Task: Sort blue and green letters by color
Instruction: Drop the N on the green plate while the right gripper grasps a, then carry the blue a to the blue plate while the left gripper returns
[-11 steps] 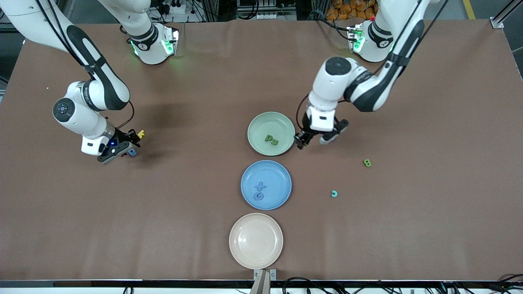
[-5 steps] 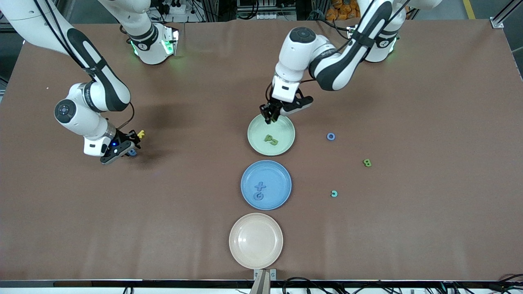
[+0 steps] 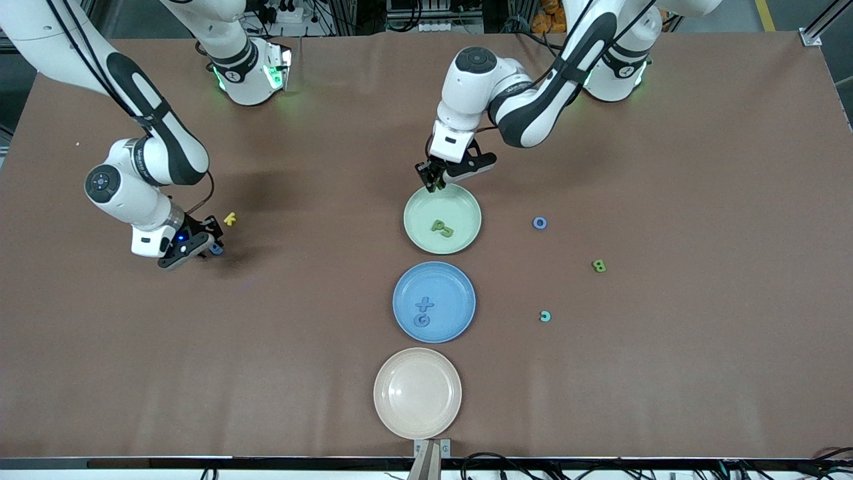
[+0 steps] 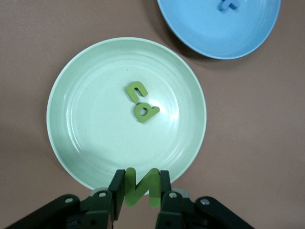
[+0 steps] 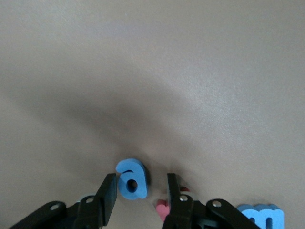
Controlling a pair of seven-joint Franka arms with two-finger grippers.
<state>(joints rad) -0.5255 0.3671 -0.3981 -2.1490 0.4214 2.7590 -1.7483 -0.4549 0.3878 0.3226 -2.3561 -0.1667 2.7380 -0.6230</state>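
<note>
My left gripper hangs over the rim of the green plate on the robots' side, shut on an olive-green letter N. Two green letters lie in that plate. My right gripper is down at the table toward the right arm's end, open around a blue letter a. One finger is against the letter and the other stands apart. The blue plate holds two blue letters. A blue O and a green B lie loose toward the left arm's end.
A beige plate sits nearest the front camera. A teal c lies beside the blue plate. A yellow letter lies close to my right gripper. A red letter and a blue m are right by its fingers.
My left gripper moved from beside the green plate and carried the green N over the plate's rim, uncovering the blue O. My right gripper's fingers narrowed around the blue a.
</note>
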